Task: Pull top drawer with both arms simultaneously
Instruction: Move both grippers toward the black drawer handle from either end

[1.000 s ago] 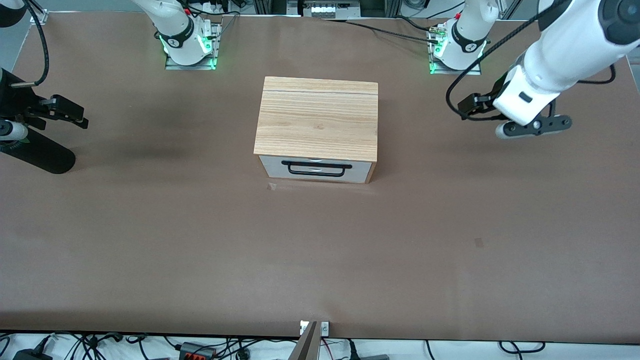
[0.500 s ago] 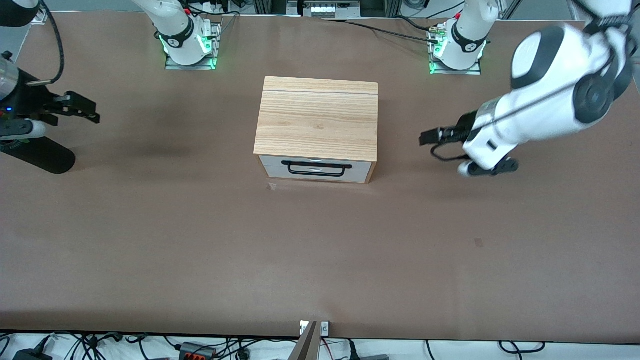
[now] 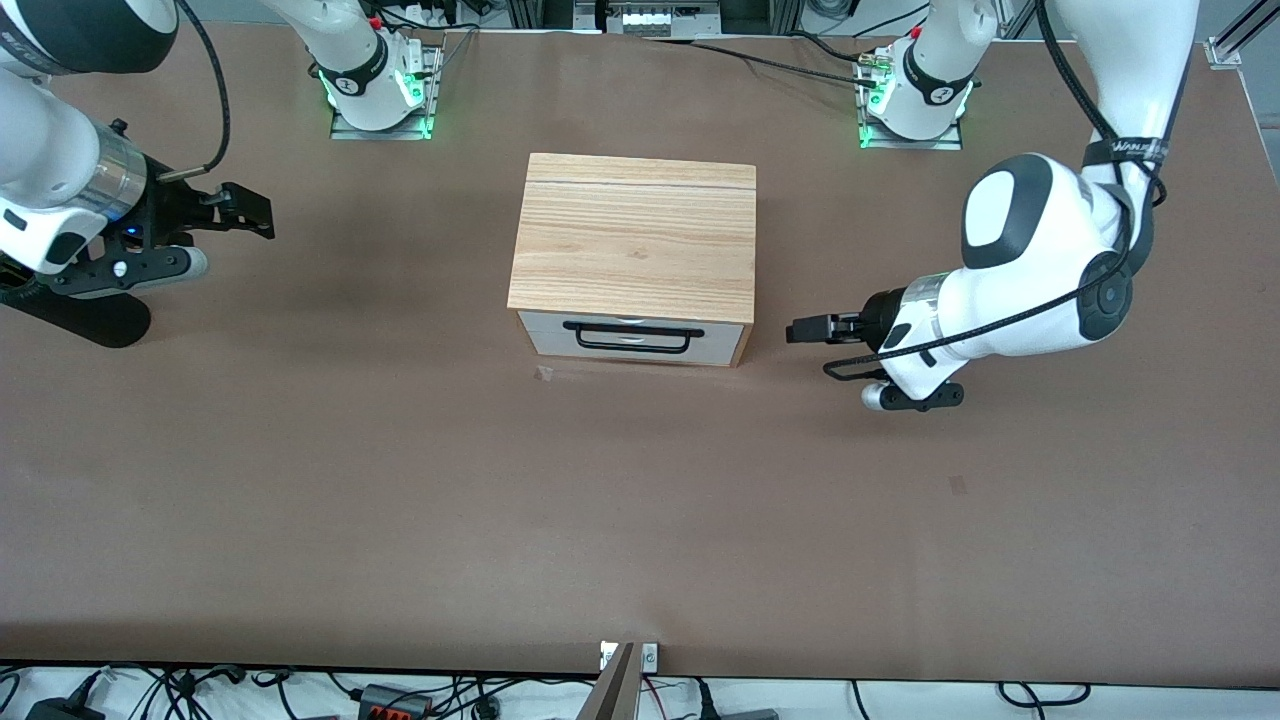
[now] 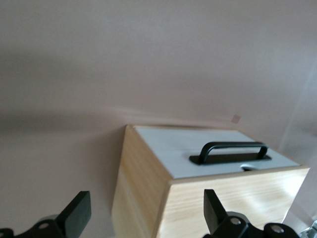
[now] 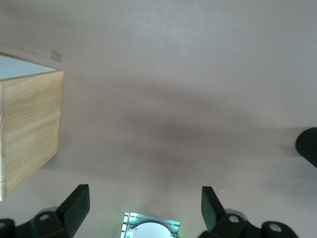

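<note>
The top drawer (image 3: 545,338) is closed in the light wood cabinet box (image 3: 634,235) at the table's middle. Its white front and black bar handle (image 3: 632,334) face the front camera. My left gripper (image 3: 797,329) is open and empty, well above the table beside the cabinet at the left arm's end, level with the drawer front. The left wrist view shows its open fingertips (image 4: 78,213), the white front (image 4: 168,144) and the handle (image 4: 230,149). My right gripper (image 3: 258,207) is open and empty over the table, well apart from the cabinet (image 5: 29,124).
A black cylinder (image 3: 75,310) lies at the right arm's end of the table. The arm bases (image 3: 380,95) (image 3: 912,100) glow green along the table's back edge. A small tape mark (image 3: 543,373) sits just in front of the drawer.
The left arm has swung down and in, bringing its gripper close beside the cabinet's front corner. The right gripper has moved toward the cabinet. The drawer has not moved.
</note>
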Tool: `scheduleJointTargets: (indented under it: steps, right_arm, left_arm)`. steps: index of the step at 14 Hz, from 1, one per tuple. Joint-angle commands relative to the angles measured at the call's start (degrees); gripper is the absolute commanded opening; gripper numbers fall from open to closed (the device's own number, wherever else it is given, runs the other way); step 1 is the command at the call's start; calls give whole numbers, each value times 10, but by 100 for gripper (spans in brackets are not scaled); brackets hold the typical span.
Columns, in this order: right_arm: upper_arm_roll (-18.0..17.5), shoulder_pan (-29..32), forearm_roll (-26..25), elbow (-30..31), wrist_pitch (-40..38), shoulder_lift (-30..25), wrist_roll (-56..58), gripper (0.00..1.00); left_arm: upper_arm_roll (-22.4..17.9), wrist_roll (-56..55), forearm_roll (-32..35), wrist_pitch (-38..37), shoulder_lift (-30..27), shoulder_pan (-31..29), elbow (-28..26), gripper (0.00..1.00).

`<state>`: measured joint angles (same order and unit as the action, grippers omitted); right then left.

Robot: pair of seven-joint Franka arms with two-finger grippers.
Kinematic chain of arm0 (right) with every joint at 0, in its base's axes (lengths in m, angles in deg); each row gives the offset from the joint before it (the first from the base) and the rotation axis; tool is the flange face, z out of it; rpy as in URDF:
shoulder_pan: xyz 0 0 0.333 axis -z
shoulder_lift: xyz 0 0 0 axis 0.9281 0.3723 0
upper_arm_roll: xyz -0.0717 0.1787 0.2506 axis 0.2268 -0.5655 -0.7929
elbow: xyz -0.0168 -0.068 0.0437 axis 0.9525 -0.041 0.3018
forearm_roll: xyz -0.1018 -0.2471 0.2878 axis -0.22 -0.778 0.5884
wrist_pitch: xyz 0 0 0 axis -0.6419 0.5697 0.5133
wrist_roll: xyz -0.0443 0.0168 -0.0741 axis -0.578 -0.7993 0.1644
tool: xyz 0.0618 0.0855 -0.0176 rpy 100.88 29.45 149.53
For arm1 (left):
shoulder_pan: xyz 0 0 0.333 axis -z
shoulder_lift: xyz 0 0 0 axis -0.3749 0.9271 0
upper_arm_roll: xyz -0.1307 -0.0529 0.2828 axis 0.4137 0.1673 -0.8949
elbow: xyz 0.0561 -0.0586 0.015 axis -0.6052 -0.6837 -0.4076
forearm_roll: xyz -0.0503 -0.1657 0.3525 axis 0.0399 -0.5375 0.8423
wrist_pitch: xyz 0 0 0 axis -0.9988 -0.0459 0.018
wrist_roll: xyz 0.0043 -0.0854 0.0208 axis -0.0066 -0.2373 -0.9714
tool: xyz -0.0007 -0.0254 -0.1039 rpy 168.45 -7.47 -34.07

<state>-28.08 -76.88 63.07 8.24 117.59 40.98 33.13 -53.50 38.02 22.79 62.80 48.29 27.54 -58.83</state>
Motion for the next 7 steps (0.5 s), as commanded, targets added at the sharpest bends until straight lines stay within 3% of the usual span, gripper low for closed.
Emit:
scheduleJointTargets:
  steps: [1, 2, 5, 7]
  right_arm:
    - [6, -1, 67, -11, -5, 14, 0, 100]
    - [8, 2, 104, -11, -9, 22, 0, 100]
    - [7, 0, 139, -11, -5, 53, 1, 100]
    - [7, 1, 224, -9, -5, 77, 2, 100]
  left_arm:
    - [-1, 64, -61, 21, 28, 4, 20, 100]
    - [-2, 121, -93, 21, 43, -2, 20, 100]
    - [-4, 275, -228, 21, 84, -24, 20, 100]
    - [-3, 320, -267, 21, 100, -32, 20, 100]
